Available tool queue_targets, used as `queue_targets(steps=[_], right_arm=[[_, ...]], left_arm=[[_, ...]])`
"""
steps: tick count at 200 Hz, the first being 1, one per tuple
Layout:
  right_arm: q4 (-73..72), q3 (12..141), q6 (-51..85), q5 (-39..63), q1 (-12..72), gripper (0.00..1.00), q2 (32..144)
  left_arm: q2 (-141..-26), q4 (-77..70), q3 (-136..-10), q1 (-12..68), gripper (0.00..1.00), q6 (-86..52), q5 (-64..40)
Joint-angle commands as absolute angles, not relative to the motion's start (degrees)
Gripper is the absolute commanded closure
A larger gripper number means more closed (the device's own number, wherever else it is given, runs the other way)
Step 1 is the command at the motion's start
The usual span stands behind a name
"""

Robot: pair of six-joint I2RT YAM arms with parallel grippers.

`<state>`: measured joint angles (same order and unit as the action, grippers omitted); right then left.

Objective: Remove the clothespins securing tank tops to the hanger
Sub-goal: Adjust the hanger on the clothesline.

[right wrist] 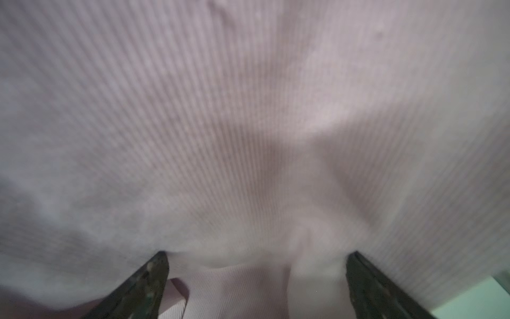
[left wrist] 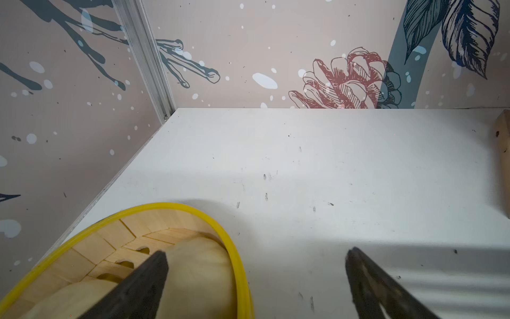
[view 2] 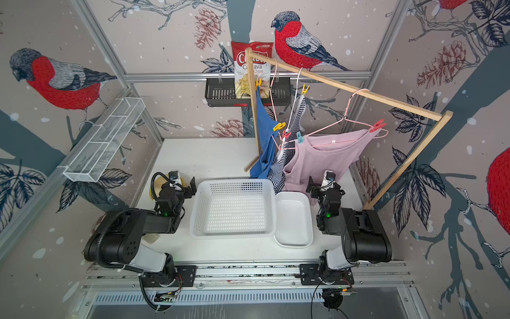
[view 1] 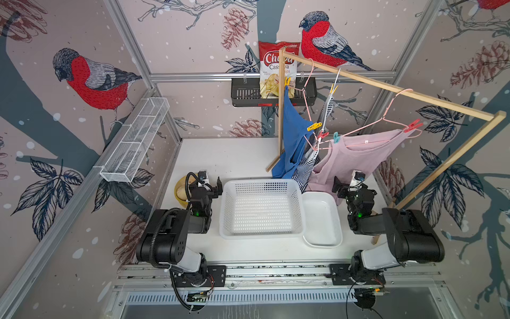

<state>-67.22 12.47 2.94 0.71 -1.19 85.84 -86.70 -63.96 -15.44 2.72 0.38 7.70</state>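
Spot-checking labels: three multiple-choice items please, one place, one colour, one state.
1. What hangs right in front of the right gripper? A) blue tank top B) pale pink ribbed fabric tank top C) white basket
2. Colour of the plastic clothespin on its shoulder farthest from the black-and-white striped tank top? A) yellow B) red-pink C) teal
3. Left gripper state? A) shut on clothespin B) shut on fabric C) open, empty
Answers: 1 B, pink ribbing fills the right wrist view. 2 B, clear in both top views. 3 C, jaws wide apart, gripping nothing.
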Motion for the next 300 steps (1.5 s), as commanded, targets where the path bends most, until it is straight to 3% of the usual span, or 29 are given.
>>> queue_targets(steps=[1,143,166,202,239,261,280,300], right_arm=[[-69.8,12.7,3.0,1.3,-1.2,0.00,85.9],[-69.7,12.8,3.1,1.4,-1.3,0.00,86.0],[-71.0,10.9,3.6,-0.7,-1.1,0.00,82.5],[-51.7,14.2,9.2,-6.7,-0.8,0.00,65.6],[-29.6,24.1,14.6,-3.3,-0.9,0.00,57.8],[-24.9,26.0,23.4,-0.8,-1.0,0.00,54.0],[-24.8,25.1,22.9,8.8,-0.1,0.00,50.1],[-22.4,23.7,24.1,6.6,2.9,0.00,45.1]], left_arm=[[-86.6,-66.9,-15.5,2.8,0.01,0.7,8.4],[-86.6,-66.5,-15.7,2.1,0.02,0.3,6.8],[-80.9,-64.3,-14.4,2.1,0.03,-0.4,9.2],[-68.0,-62.4,-10.6,2.3,0.03,-2.5,13.2],[-57.6,-50.5,-14.4,3.5,0.02,-5.7,13.8],[-51.4,-43.4,-16.9,5.5,0.04,-8.7,15.6],[-47.5,-37.9,-19.8,8.0,0.08,-10.2,15.5],[-45.3,-32.8,-23.8,10.9,0.10,-11.1,14.6]])
